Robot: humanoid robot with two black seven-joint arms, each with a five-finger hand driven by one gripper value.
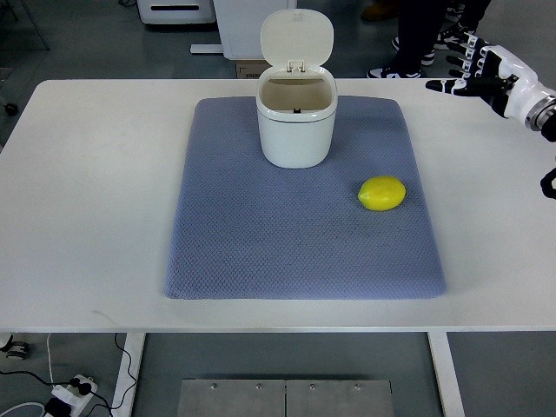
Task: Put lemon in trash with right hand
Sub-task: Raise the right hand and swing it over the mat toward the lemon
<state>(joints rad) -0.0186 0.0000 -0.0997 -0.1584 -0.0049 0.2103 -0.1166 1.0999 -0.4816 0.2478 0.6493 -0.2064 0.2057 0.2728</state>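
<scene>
A yellow lemon (pixel 382 193) lies on the right part of the blue-grey mat (pixel 261 252). Behind it, at the mat's far middle, stands a small white trash bin (pixel 295 126) with its lid (pixel 297 39) flipped up and its inside showing. My right hand (pixel 478 69) hovers at the far right over the table's back edge, well above and to the right of the lemon, its fingers spread and holding nothing. The left arm does not show.
The mat lies on a white table (pixel 87 174). A person's dark legs and shoes (pixel 408 52) stand behind the table near my right hand. White furniture (pixel 234 26) stands beyond the back edge.
</scene>
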